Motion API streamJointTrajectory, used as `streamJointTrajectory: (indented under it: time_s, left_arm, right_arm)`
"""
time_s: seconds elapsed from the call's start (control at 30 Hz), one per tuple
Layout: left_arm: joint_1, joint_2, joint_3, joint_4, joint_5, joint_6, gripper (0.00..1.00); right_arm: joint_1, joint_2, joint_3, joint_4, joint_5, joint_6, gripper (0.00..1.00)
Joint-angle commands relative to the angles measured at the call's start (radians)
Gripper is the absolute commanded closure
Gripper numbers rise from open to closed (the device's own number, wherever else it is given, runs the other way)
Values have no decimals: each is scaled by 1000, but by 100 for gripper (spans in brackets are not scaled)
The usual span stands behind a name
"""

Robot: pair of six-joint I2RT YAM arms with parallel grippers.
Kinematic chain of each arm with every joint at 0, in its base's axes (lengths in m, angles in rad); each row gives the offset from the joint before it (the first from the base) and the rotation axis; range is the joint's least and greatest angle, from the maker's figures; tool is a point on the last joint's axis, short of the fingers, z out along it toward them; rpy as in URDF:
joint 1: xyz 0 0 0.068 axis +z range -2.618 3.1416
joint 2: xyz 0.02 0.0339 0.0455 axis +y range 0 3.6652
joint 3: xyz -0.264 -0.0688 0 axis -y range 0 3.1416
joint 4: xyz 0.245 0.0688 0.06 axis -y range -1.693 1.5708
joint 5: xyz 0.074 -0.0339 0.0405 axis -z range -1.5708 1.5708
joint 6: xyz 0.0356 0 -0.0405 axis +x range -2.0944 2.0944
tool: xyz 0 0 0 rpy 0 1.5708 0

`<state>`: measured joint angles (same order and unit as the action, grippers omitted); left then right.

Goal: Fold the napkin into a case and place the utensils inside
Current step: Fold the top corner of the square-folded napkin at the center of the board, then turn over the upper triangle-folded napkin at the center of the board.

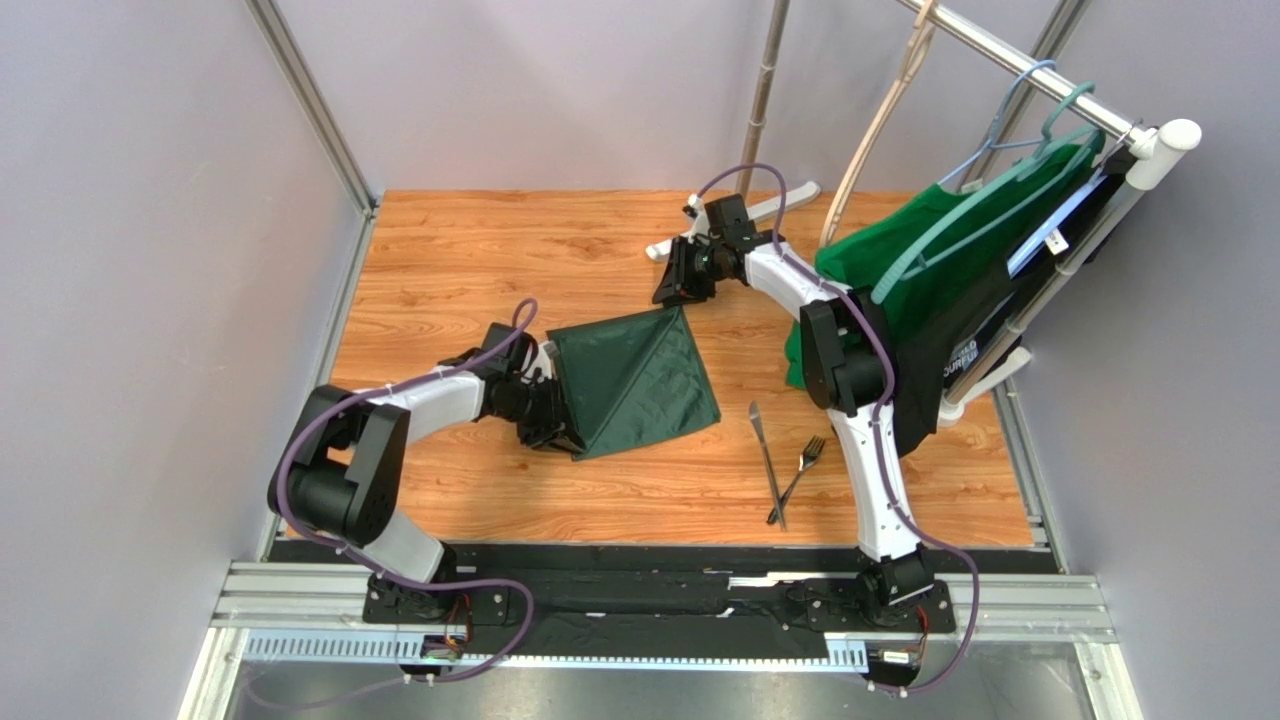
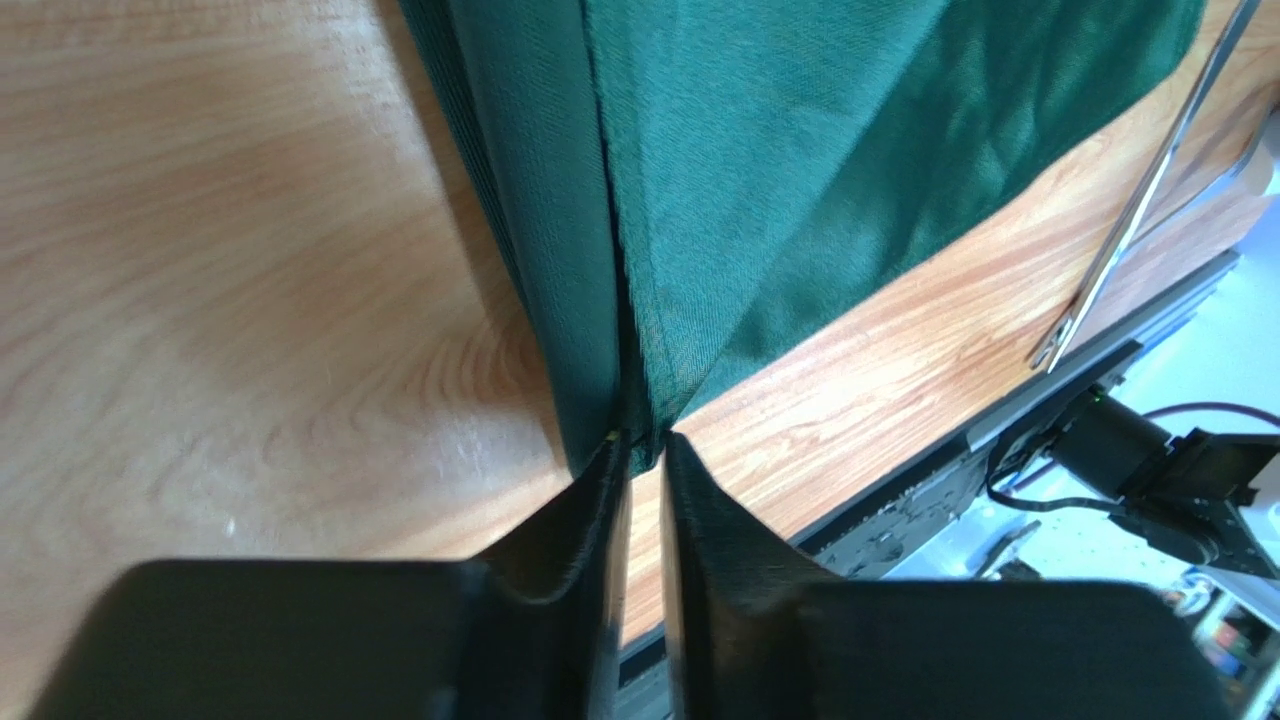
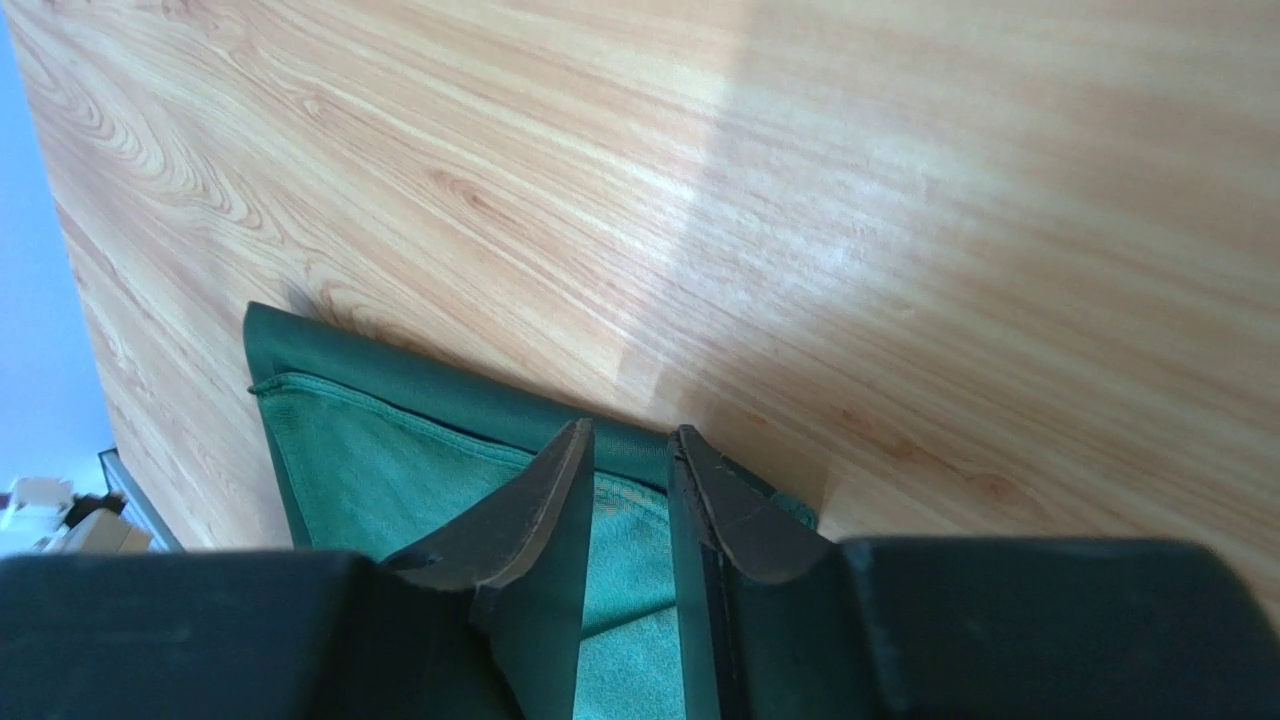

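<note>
- The napkin (image 1: 639, 375) is lying on the wood counter (image 1: 451, 270), about in the middle. It's partly folded, with a diagonal crease running across it.
- The left claw (image 2: 642, 444) is at the napkin's left near corner. Its jaws are almost together and pinched on the cloth there. In the wrist view a fold of the fabric runs straight down into the tips.
- The right claw (image 3: 631, 432) is over at the napkin's far corner with its tips right at the hemmed edge. There's only a narrow gap between the jaws and green cloth shows through it. Honestly can't tell if it's got any cloth pinched or is just sitting over it.
- The knife (image 1: 766, 450) and fork (image 1: 807, 458) are bare on the counter just right of the napkin, not touching it. They make a skinny V with the near ends coming together.
- A brighter green garment (image 1: 962, 263) hangs off to the right, well apart from the napkin.
</note>
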<state>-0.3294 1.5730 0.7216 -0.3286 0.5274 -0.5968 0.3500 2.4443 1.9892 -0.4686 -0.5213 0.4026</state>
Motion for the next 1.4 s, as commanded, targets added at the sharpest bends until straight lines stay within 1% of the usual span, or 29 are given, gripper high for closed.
streamJointTrajectory:
  time_s: [0.0,0.03,0.07,0.1,0.13,0.17,0.2,0.23,0.27,0.3,0.33,0.37,0.4,0.47,0.5,0.57,0.63,0.67,0.7,0.8,0.87,0.93,1.0,1.13,1.23,1.27,1.33,1.37]
  left_arm:
    - [-3,-161,77,-94,-39,3,70]
    - [10,-188,126,-113,-73,5,49]
    - [27,-209,154,-134,-78,6,30]
    - [47,-223,188,-171,-78,8,15]
    - [71,-219,250,-184,-66,12,1]
    - [110,-202,287,-199,-67,31,1]
    - [127,-142,330,-254,-75,46,1]
    - [138,-102,422,-277,-81,86,1]
    - [147,-59,467,-294,-89,104,1]
    - [148,29,510,-331,-93,126,1]
    - [148,76,588,-342,-107,173,4]
    - [150,123,628,-361,-130,192,7]
    - [150,204,663,-387,-154,212,14]
    - [153,266,739,-392,-152,258,17]
    - [153,316,763,-400,-147,273,21]
    - [153,347,808,-379,-124,305,21]
    - [155,392,849,-368,-106,327,21]
    - [155,422,863,-368,-92,333,20]
    - [155,439,884,-368,-87,338,17]
    - [153,487,914,-382,-69,325,15]
    - [151,515,917,-391,-113,311,15]
    - [151,530,909,-383,-133,307,18]
    - [151,551,908,-371,-124,307,24]
    - [148,568,906,-336,-119,276,27]
    - [136,594,917,-346,-129,256,37]
    - [136,604,914,-343,-124,249,43]
    - [136,614,904,-343,-113,224,49]
    - [136,614,898,-337,-113,218,54]
  right_arm:
    - [7,-19,105,-80,43,-50,69]
    - [13,-31,103,-97,65,-56,66]
    - [27,-48,103,-117,119,-68,64]
    - [32,-60,105,-155,145,-73,61]
    - [40,-94,100,-174,174,-76,56]
    - [56,-111,79,-191,231,-84,50]
    - [67,-128,60,-208,259,-88,46]
    - [76,-167,47,-217,282,-94,39]
    - [98,-185,36,-228,326,-100,37]
    - [109,-201,14,-254,349,-108,34]
    - [121,-215,5,-268,368,-114,32]
    - [142,-246,-4,-283,398,-117,30]
    - [156,-263,-22,-319,421,-122,30]
    - [191,-328,-67,-329,484,-133,29]
    - [201,-352,-91,-329,506,-136,29]
    - [222,-418,-162,-327,552,-133,29]
    - [237,-456,-234,-321,537,-119,29]
    - [260,-473,-259,-315,480,-116,29]
    - [274,-504,-280,-300,474,-111,29]
    - [340,-530,-320,-297,488,-99,29]
    - [382,-536,-328,-295,483,-82,29]
    - [421,-547,-337,-278,478,-70,30]
    - [446,-551,-346,-259,484,-50,30]
    - [507,-532,-336,-242,501,-13,33]
    - [549,-513,-311,-243,520,22,35]
    - [558,-502,-308,-242,559,28,35]
    - [589,-486,-300,-234,589,41,34]
    - [599,-467,-300,-229,596,39,34]
